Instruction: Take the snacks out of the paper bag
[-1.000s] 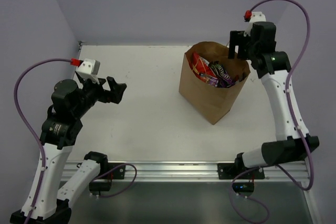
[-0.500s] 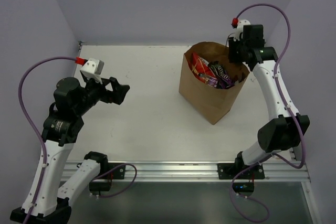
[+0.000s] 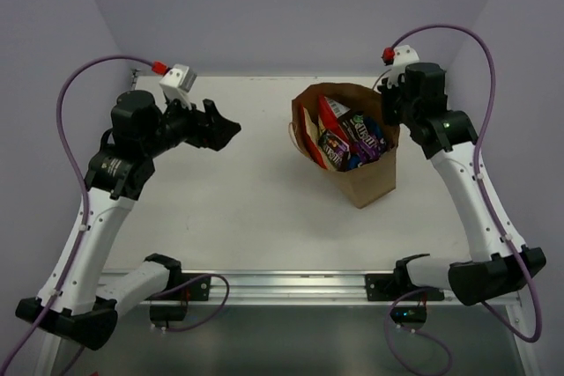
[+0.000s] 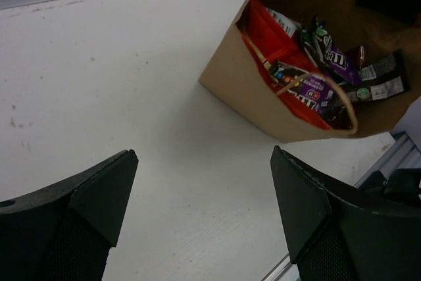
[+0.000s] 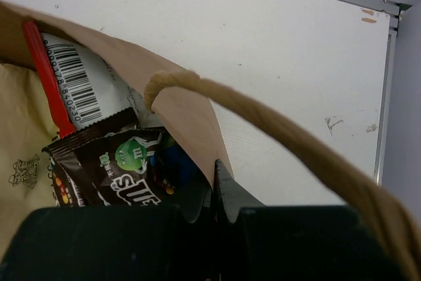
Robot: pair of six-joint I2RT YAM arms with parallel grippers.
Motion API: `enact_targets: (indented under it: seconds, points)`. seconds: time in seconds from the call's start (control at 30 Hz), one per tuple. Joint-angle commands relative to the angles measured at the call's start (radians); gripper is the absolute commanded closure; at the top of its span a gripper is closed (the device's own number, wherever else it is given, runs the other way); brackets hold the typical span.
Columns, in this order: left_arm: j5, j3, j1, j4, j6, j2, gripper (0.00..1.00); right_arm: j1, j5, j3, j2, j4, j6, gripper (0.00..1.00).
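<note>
The brown paper bag (image 3: 368, 179) stands at the back right of the table, mouth open and tipped toward the left arm. Snacks (image 3: 349, 136) fill it: red packets, purple candy bars, a dark brown candy packet (image 5: 108, 170). My right gripper (image 3: 389, 117) is shut on the bag's right rim (image 5: 187, 120), just under the twisted paper handle (image 5: 296, 144). My left gripper (image 3: 222, 123) hangs open over bare table left of the bag, nothing between its fingers (image 4: 309, 202). In the left wrist view the bag (image 4: 230, 77) and its snacks (image 4: 309, 74) lie ahead.
Lilac walls close in the table (image 3: 238, 209) at the back and both sides. An aluminium rail (image 3: 291, 283) with the arm bases runs along the near edge. Purple cables loop from both wrists.
My right gripper has closed on the bag's rim and the bag has shifted left and turned. The left arm has risen and swung toward the back, nearer the bag.
</note>
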Motion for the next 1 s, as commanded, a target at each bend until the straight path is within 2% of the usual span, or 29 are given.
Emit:
enact_targets:
  seconds: [0.0, 0.13, 0.17, 0.2, 0.27, 0.43, 0.53, 0.73, 0.97]
  points:
    - [-0.068, 0.117, -0.136, 0.088, -0.08, 0.055, 0.08, 0.046, 0.124, -0.009, -0.08, 0.174, 0.008, 1.0]
    - [-0.249, 0.232, -0.349, 0.101, -0.135, 0.213, 0.05, 0.08, 0.181, -0.022, -0.093, 0.165, 0.076, 1.0]
    - [-0.289, 0.281, -0.436, 0.102, -0.141, 0.247, 0.05, 0.084, 0.187, -0.035, -0.098, 0.176, 0.08, 1.0]
    - [-0.362, 0.304, -0.477, 0.107, -0.146, 0.275, 0.05, 0.093, 0.199, -0.038, -0.109, 0.179, 0.088, 1.0]
    - [-0.398, 0.378, -0.561, 0.108, -0.166, 0.368, 0.05, 0.104, 0.221, -0.046, -0.119, 0.185, 0.11, 1.0]
    - [-0.555, 0.51, -0.692, 0.13, -0.2, 0.555, 0.08, 0.15, 0.304, -0.072, -0.162, 0.213, 0.136, 1.0]
    - [-0.592, 0.593, -0.712, 0.133, -0.2, 0.657, 0.12, 0.159, 0.314, -0.069, -0.167, 0.205, 0.149, 1.0]
    - [-0.674, 0.617, -0.713, 0.15, -0.207, 0.76, 0.22, 0.166, 0.291, -0.069, -0.175, 0.199, 0.163, 1.0]
    - [-0.658, 0.642, -0.713, 0.197, -0.206, 0.835, 0.32, 0.17, 0.278, -0.078, -0.182, 0.2, 0.169, 1.0]
